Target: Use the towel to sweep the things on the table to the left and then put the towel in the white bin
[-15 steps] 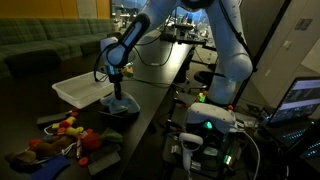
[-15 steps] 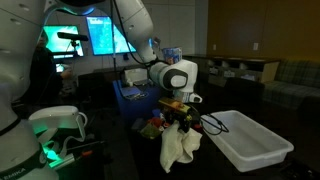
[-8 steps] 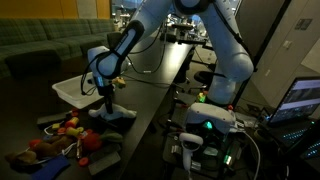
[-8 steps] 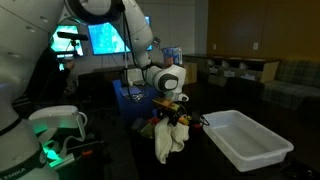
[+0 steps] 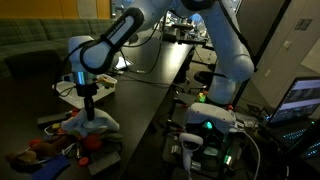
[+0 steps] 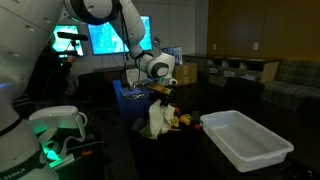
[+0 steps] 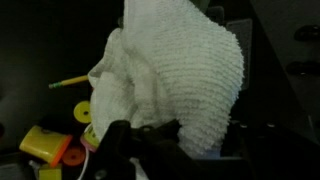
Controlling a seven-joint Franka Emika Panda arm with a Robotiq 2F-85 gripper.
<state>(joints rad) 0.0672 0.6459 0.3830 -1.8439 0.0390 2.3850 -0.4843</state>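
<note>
My gripper (image 5: 90, 110) is shut on the white towel (image 5: 95, 125), which hangs down and drags on the black table (image 5: 150, 100). The towel's lower end reaches the colourful toys (image 5: 55, 145), which are red, yellow and orange. The white bin (image 5: 68, 90) stands just behind the gripper, partly hidden by it. From the opposite side, the gripper (image 6: 160, 98) holds the towel (image 6: 157, 120) over the toys (image 6: 182, 120), well away from the bin (image 6: 245, 140). In the wrist view the towel (image 7: 180, 70) fills the middle above the gripper (image 7: 185, 135), with toys (image 7: 55, 145) at the lower left.
A control box with a green light (image 5: 205, 125) and a lit laptop (image 5: 300, 100) sit beside the table. Lit screens (image 6: 105, 35) and a blue object (image 6: 130, 92) stand behind the arm. A sofa (image 5: 40, 45) runs along the far side.
The gripper has carried the towel away from the white bin and across the table to the toys. The towel now hangs against them. The jaws stayed shut.
</note>
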